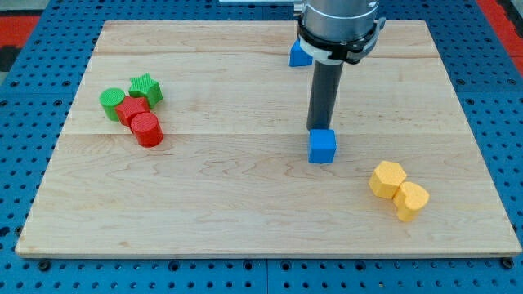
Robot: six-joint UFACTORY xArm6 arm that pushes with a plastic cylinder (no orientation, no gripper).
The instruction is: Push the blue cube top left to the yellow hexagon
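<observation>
We see the blue cube [322, 147] sitting flat on the wooden board, right of centre. The yellow hexagon [387, 179] lies flat toward the view's lower right of it, clearly apart from the cube, its far side touching another yellow block.

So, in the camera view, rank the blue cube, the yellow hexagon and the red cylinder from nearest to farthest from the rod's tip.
1. Blue cube: directly below my tip in the view, apparently touching it.
2. Yellow hexagon: toward the view's lower right, beside another yellow block.
3. Red cylinder: far off at the view's left, in the red and green cluster.
</observation>
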